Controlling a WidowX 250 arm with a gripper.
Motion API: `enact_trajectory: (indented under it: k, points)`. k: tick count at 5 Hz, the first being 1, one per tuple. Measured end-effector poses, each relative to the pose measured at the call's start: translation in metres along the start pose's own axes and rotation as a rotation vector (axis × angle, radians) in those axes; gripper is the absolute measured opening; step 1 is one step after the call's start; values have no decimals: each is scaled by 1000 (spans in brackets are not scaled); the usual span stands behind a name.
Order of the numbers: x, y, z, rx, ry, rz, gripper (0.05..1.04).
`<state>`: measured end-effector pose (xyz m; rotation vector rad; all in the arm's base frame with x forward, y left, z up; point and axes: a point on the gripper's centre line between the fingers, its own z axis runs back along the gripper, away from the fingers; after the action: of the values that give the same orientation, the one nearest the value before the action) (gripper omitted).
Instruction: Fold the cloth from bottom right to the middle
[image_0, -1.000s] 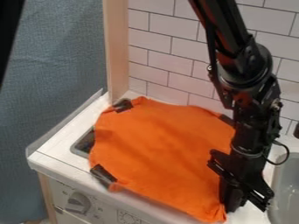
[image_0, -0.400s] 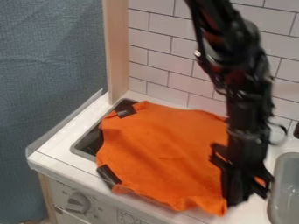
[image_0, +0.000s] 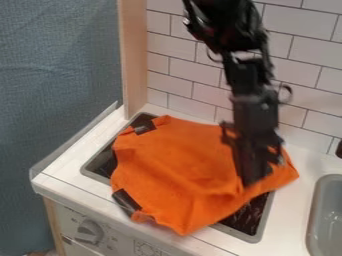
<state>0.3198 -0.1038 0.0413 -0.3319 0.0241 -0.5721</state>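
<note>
Camera view: an orange cloth lies spread over a dark, grey-rimmed recess in the white counter, covering most of it; only a strip at the left and the lower right part of the recess can be made out. The black arm comes in from the top edge, its upper part cut off, and the gripper hangs over the cloth's right part. Its jaws are blurred and dark against dark, but they appear clamped on the cloth, whose creases run up to them; the exact pinch is hidden. The cloth behind the arm is hidden too, and its right end pokes out beyond. Two dark patches sit at the cloth's left edge, an upper one and a lower one; what they are, I cannot tell. At the right, a grey basin is cut off by the frame.
</note>
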Motion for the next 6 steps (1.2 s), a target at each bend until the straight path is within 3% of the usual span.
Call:
enact_trajectory:
  k: [1, 2, 3, 5, 6]
  points:
    - [-2, 36, 23, -15, -23, 58, 64]
    - [-2, 59, 21, -10, 36, 65, 64]
    - [-1, 77, 13, -14, 68, 79, 64]
    - [-13, 111, -22, -1, 183, 113, 90]
    - [-12, 113, -23, -6, 166, 131, 257]
